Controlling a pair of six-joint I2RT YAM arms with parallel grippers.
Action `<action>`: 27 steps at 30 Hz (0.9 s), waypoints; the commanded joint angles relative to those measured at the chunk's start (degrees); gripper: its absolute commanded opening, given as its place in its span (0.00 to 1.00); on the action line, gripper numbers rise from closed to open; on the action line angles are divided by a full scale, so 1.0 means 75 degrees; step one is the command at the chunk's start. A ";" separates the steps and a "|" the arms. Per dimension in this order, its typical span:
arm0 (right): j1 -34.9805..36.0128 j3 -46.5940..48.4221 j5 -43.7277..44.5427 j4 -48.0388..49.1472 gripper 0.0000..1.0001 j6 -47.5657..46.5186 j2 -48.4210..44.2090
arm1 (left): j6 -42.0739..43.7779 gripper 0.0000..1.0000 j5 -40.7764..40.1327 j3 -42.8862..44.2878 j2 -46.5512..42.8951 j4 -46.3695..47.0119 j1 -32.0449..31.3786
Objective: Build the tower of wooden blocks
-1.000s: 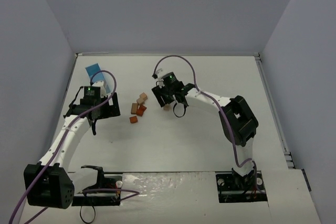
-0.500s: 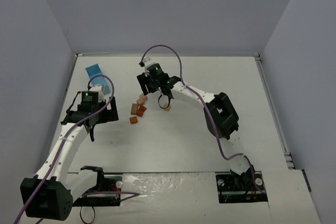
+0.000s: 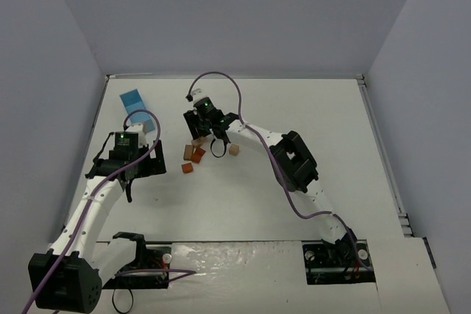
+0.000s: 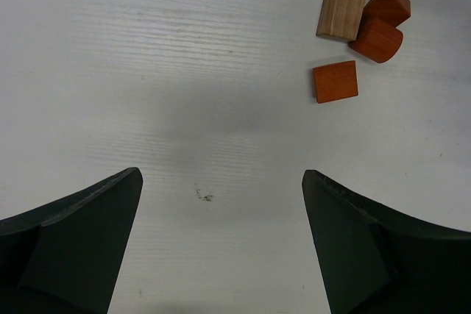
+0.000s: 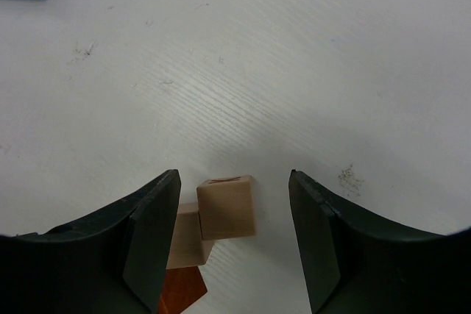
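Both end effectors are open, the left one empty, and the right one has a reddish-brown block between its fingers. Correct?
Not quite. The right end effector is open around a light tan block, not a reddish-brown one; the right wrist view shows it. The left end effector is open and empty, as you said.

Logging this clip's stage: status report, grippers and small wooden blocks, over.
Left gripper open over white table. Right gripper open, straddling light tan wooden cube, no contact. Other reddish-brown and tan wooden blocks clustered beside it. Nothing blocking.
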 commanded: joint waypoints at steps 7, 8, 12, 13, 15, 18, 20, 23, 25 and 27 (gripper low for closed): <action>-0.0005 -0.0046 0.0526 0.0288 0.45 0.0224 -0.0073 | 0.0101 0.88 -0.0013 0.0127 0.0026 0.0215 -0.0015; -0.0011 -0.0168 0.0526 0.0288 0.43 0.0206 -0.0126 | 0.0107 0.88 -0.0013 0.0122 0.0038 0.0232 -0.0021; -0.0176 -0.0733 0.0508 0.0288 0.35 0.0238 -0.0566 | 0.0132 0.88 0.0013 0.0085 0.0079 0.0301 -0.0023; -0.0216 -0.0890 0.0484 0.0288 0.33 0.0246 -0.0691 | 0.0132 0.88 0.0020 0.0085 0.0087 0.0317 -0.0023; -0.0284 -0.1133 0.0421 0.0288 0.33 0.0222 -0.0878 | 0.0143 0.88 0.0046 0.0084 0.0124 0.0368 -0.0011; -0.0347 -0.1467 0.0400 0.0288 0.30 0.0148 -0.1146 | 0.0130 0.88 0.0115 0.0075 0.0176 0.0439 -0.0011; -0.0394 -0.1583 0.0418 0.0288 0.24 0.0091 -0.1290 | 0.0129 0.88 0.0125 0.0085 0.0206 0.0449 -0.0020; -0.0432 -0.1697 0.0388 0.0276 0.08 -0.0065 -0.1585 | 0.0150 0.88 0.0098 0.0085 0.0194 0.0449 -0.0011; -0.0479 -0.1788 0.0299 0.0276 0.01 -0.0271 -0.1803 | 0.0167 0.88 0.0074 0.0085 0.0201 0.0456 -0.0011; -0.0539 -0.1943 0.0112 0.0276 0.00 -0.0549 -0.2299 | 0.0176 0.88 0.0069 0.0085 0.0197 0.0470 -0.0011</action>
